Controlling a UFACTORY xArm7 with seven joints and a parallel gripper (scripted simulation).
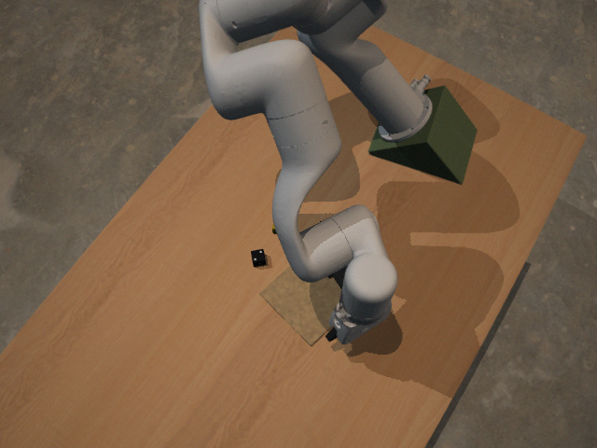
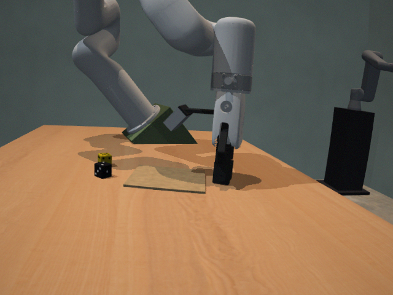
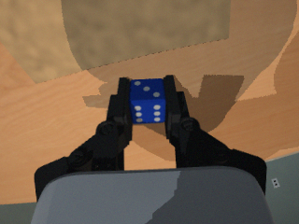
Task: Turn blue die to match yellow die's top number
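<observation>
The blue die [image 3: 148,108] stands between the fingers in the wrist view, with six pips on the face toward the palm and three on the face beside it. My gripper [image 3: 147,90] [image 2: 222,176] points down beside the mat and is shut on the blue die, low at the table; the fingers hide the die in the top and exterior views. The tan mat [image 1: 289,301] [image 2: 161,182] [image 3: 28,42] lies flat, just beside the die. The yellow die [image 1: 273,228] [image 2: 104,158] is mostly hidden by the arm in the top view; its top number is too small to tell.
A black die [image 1: 258,258] [image 2: 103,170] lies off the mat, close to the yellow die. The green base block [image 1: 448,139] [image 2: 171,137] carries the arm at the back of the table. The arm hangs over part of the mat.
</observation>
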